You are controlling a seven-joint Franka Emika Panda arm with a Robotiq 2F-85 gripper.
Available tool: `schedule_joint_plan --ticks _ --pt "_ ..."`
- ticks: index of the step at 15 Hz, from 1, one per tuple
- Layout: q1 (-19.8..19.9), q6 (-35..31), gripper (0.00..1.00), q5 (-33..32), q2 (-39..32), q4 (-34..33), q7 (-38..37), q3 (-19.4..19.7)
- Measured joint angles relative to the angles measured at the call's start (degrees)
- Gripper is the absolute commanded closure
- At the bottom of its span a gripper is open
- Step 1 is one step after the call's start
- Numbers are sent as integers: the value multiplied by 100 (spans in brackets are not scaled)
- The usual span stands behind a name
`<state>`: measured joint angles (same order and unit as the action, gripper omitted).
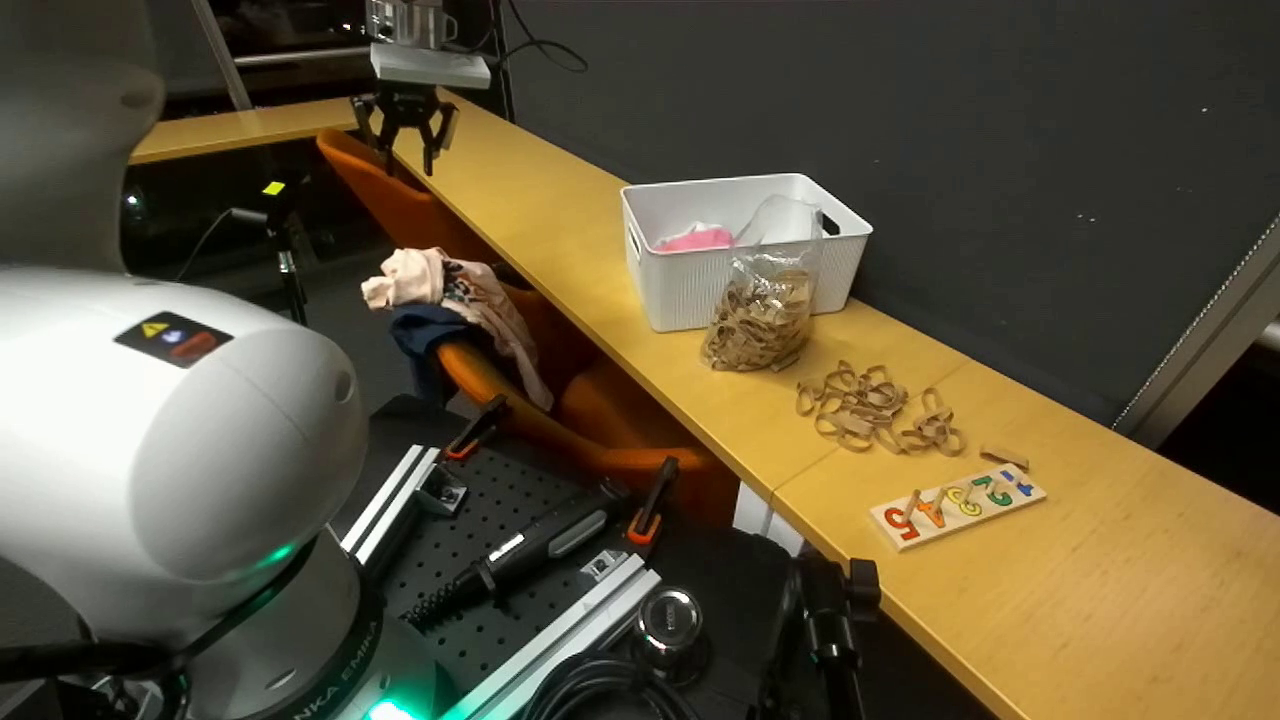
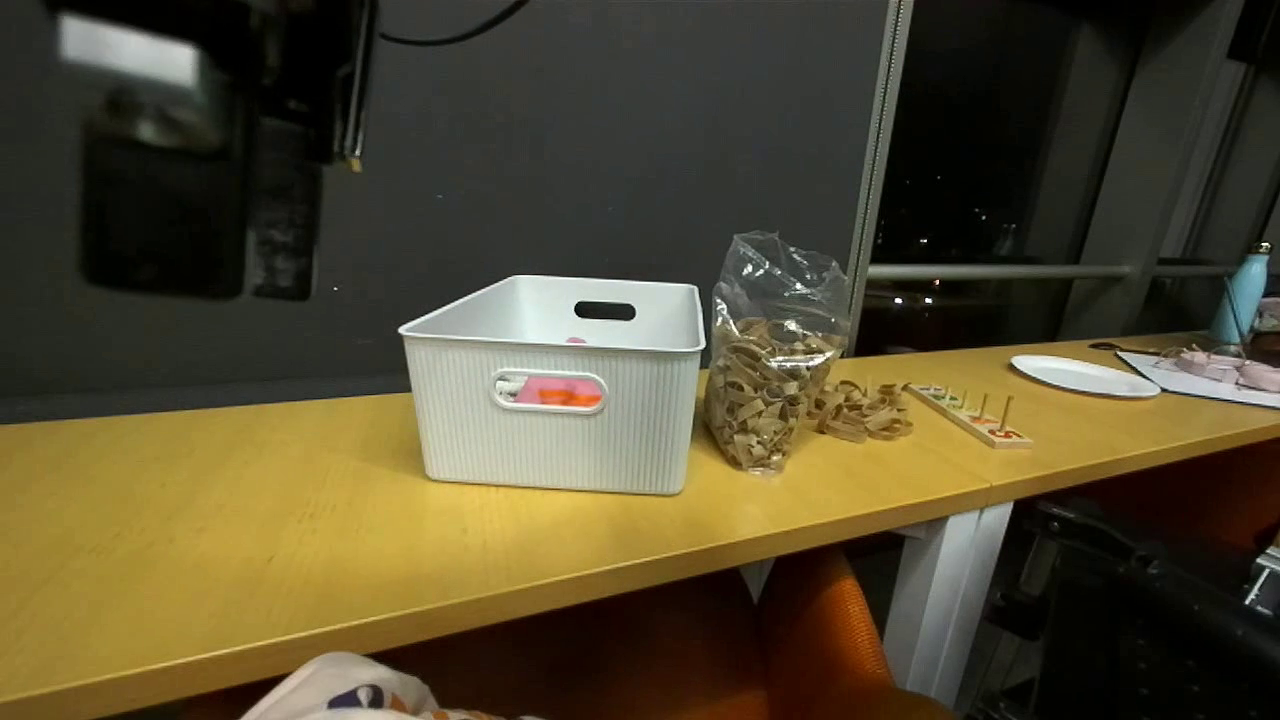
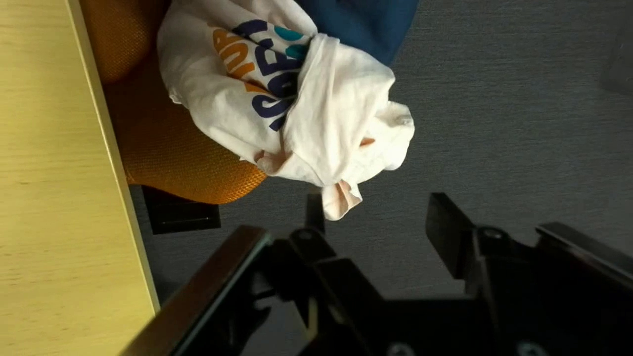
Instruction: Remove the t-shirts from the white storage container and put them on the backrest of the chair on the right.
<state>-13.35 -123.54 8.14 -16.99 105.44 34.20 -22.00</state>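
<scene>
The white storage container (image 1: 690, 290) stands on the wooden table; it also shows in an exterior view (image 2: 560, 440). Pink cloth (image 1: 697, 238) lies inside and shows through the handle slot (image 2: 560, 391). A pale printed t-shirt (image 1: 412, 278) and a dark blue cloth (image 1: 425, 330) are draped over an orange chair (image 1: 480, 378). In the wrist view, the pale t-shirt (image 3: 341, 109) is bunched on the orange chair (image 3: 188, 168), with the blue cloth (image 3: 366, 24) behind. My gripper (image 3: 377, 212) is open and empty, raised above the chair side of the table (image 1: 408, 165).
A clear bag of tan bands (image 1: 760, 320) stands against the container's side. Loose bands (image 1: 860, 405) and a number peg board (image 1: 958, 505) lie farther along the table (image 1: 1130, 560). A white plate (image 2: 1085, 376) and blue bottle (image 2: 1240, 295) are at the far end.
</scene>
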Motion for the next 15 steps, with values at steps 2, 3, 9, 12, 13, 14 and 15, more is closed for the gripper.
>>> schedule_joint_plan --ticks 2,3,9,12,13,14,15 --pt "50 0 1 12 27 0 6 46" --pt "98 5 0 20 58 3 6 79" --pt "718 101 0 275 751 129 118 562" --pt "975 247 0 316 1142 134 164 949" --pt "1038 307 0 330 1235 128 167 1072" --pt "1089 361 0 336 1304 114 167 1197" --pt "1139 438 0 348 1356 91 164 1316"
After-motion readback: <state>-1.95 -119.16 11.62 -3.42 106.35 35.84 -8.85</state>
